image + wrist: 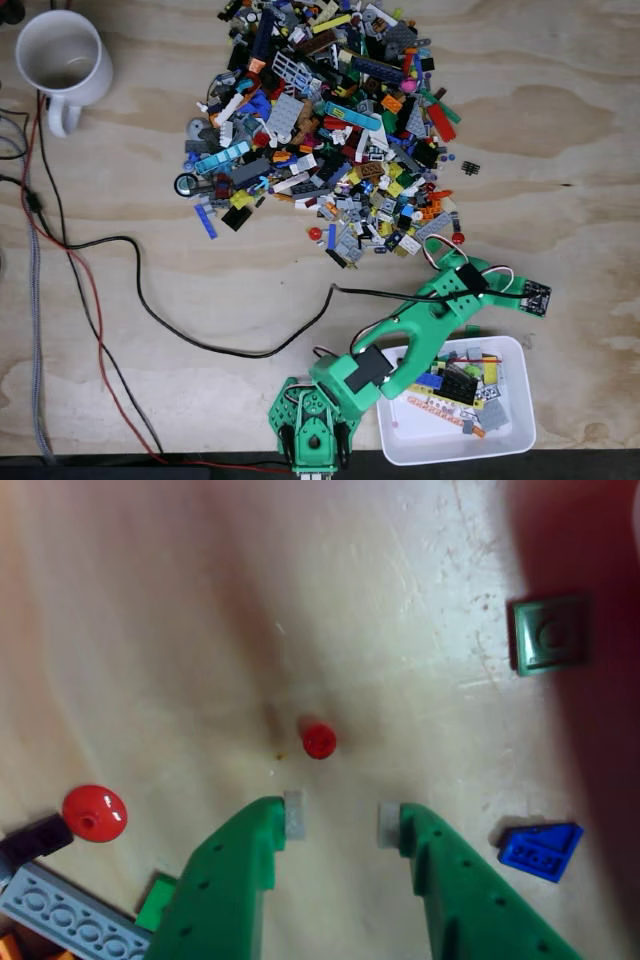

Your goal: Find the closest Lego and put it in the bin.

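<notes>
Jaws [338,821] closing, empty, above one small red stud [319,740]; one bin [520,420], perhaps half-filled.

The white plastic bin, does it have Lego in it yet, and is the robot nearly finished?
Yes, it has Lego, but no, not nearly finished. The low white plastic bin already holds a small heap of mixed Lego pieces, so earlier trips look done. Right now the green gripper hangs empty, jaws closing, just short of a small round red Lego stud on the wooden table. Next: grab it and drop it in. The big colourful Lego pile remains.
</notes>
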Available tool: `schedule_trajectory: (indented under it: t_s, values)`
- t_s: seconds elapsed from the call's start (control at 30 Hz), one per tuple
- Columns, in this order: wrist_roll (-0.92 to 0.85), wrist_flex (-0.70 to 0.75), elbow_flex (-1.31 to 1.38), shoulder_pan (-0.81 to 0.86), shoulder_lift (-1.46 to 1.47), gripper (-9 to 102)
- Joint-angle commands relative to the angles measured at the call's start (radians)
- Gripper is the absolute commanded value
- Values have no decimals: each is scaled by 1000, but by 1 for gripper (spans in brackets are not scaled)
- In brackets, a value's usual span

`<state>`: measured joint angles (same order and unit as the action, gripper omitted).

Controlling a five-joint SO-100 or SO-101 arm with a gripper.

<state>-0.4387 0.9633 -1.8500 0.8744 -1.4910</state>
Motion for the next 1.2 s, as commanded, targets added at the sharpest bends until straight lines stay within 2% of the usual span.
schedule_trajectory:
  t_s: [0.0,1.17]
  values:
    - [-18,-21,89,12,-5,13]
    - [-38,-103,101,14,95,9]
